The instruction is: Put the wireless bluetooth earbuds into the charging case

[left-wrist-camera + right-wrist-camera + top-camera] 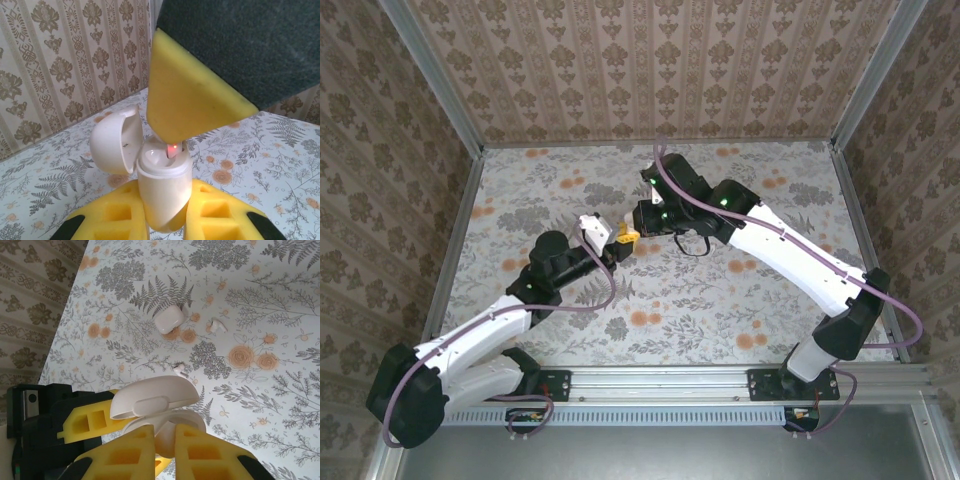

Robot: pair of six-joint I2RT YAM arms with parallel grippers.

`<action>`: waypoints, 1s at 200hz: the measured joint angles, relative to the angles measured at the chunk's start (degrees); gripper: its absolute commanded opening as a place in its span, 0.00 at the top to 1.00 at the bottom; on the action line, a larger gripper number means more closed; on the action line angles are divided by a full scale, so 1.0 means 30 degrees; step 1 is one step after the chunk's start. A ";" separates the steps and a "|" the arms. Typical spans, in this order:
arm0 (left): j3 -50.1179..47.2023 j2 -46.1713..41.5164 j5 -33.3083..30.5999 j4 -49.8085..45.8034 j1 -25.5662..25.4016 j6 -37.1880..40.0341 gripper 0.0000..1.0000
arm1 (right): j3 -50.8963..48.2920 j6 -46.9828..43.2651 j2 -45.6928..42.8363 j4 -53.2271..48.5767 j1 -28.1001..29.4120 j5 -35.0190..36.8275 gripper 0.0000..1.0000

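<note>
The left gripper [164, 220] clamps an open white glossy charging case [162, 180] aloft, lid flipped back. The right gripper [165, 432], yellow fingers nearly together, bears on its mouth; its grasp cannot be told. Beyond, a tiny white glossy earbud [180, 371] lies loose on the floral-print table [260, 405], a second earbud [218, 325] farther off near a closed white case [167, 319]

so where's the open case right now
The open charging case is clamped in the left hand, just left of centre in the top view, with the right hand tight against its open mouth.
</note>
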 measured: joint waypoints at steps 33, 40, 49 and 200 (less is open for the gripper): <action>0.0415 0.0007 0.1326 -0.0678 0.0364 -0.0007 1.00 | 0.0007 -0.1515 -0.0240 -0.0146 -0.0124 -0.0554 0.91; 0.0481 0.0015 0.1712 -0.0685 0.0474 -0.0022 1.00 | 0.0007 -0.1902 -0.0328 -0.0160 -0.0131 -0.0670 0.91; 0.0539 0.0015 0.2215 -0.0678 0.0590 -0.0036 1.00 | 0.0007 -0.2448 -0.0481 -0.0240 -0.0138 -0.0838 0.92; 0.1137 0.0561 0.7541 0.0015 0.1377 -0.1443 1.00 | -0.0233 -0.9595 -0.1785 -0.0845 -0.0466 -0.3672 0.88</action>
